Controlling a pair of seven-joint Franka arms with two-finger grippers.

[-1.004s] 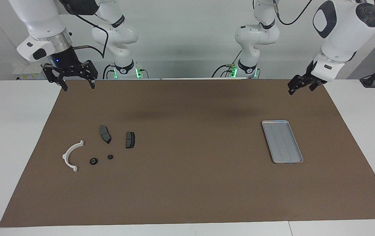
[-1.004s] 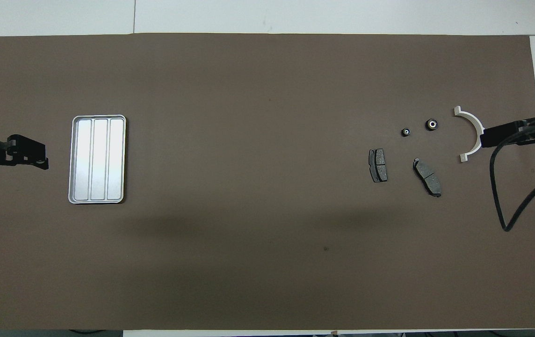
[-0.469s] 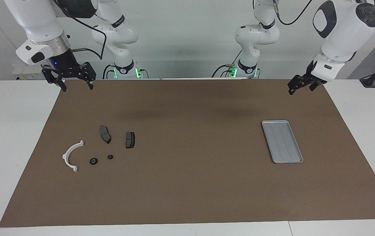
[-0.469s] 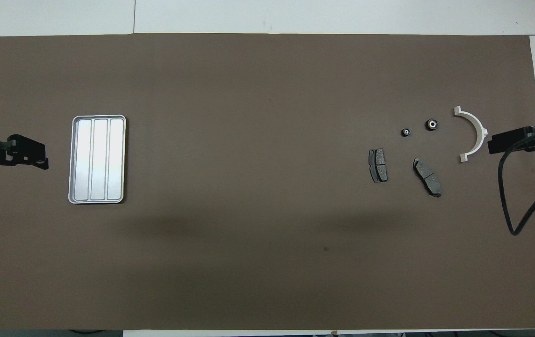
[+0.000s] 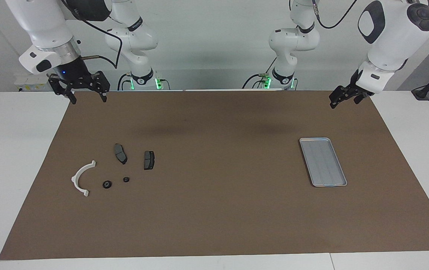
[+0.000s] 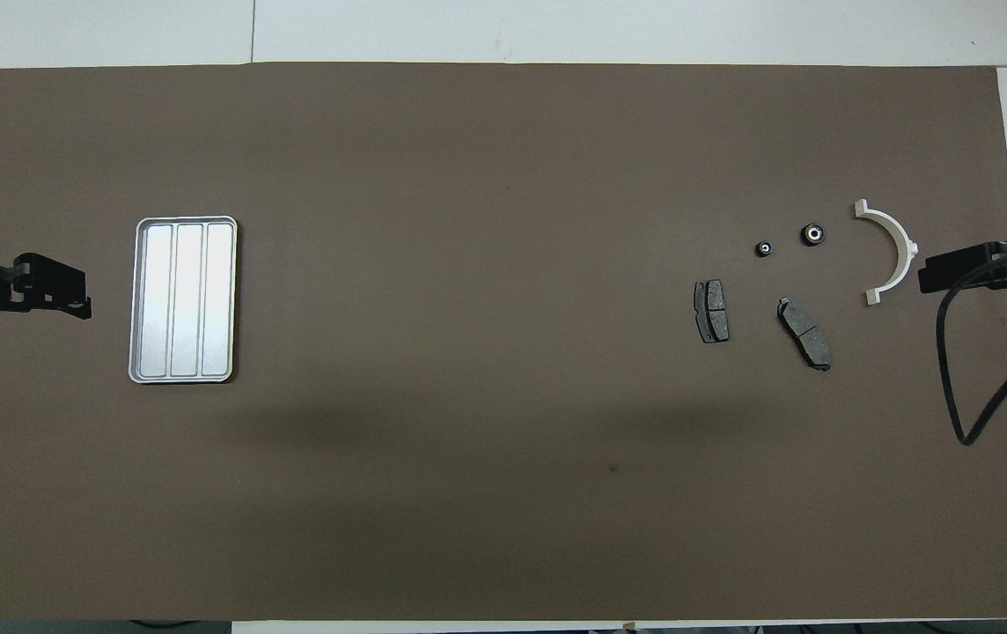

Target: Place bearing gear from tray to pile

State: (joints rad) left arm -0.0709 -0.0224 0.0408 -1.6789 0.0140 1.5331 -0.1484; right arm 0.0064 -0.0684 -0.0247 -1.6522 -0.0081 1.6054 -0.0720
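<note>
The silver ridged tray (image 5: 323,162) (image 6: 184,300) lies at the left arm's end of the mat with nothing in it. At the right arm's end lies the pile: a white half-ring bracket (image 5: 81,178) (image 6: 892,251), two dark brake pads (image 5: 120,153) (image 5: 149,160), and two small black round bearing gears (image 5: 107,184) (image 5: 126,179) (image 6: 812,233) (image 6: 764,248). My right gripper (image 5: 89,99) hangs open and empty over the mat's corner near its base. My left gripper (image 5: 344,98) (image 6: 63,291) hangs open and empty over the mat's edge, beside the tray.
A brown mat (image 5: 218,210) covers most of the white table. A black cable (image 6: 952,370) droops from the right arm over the mat's end near the bracket. Both arm bases stand at the robots' edge of the table.
The right gripper has barely moved. The left arm and all the parts have stayed put.
</note>
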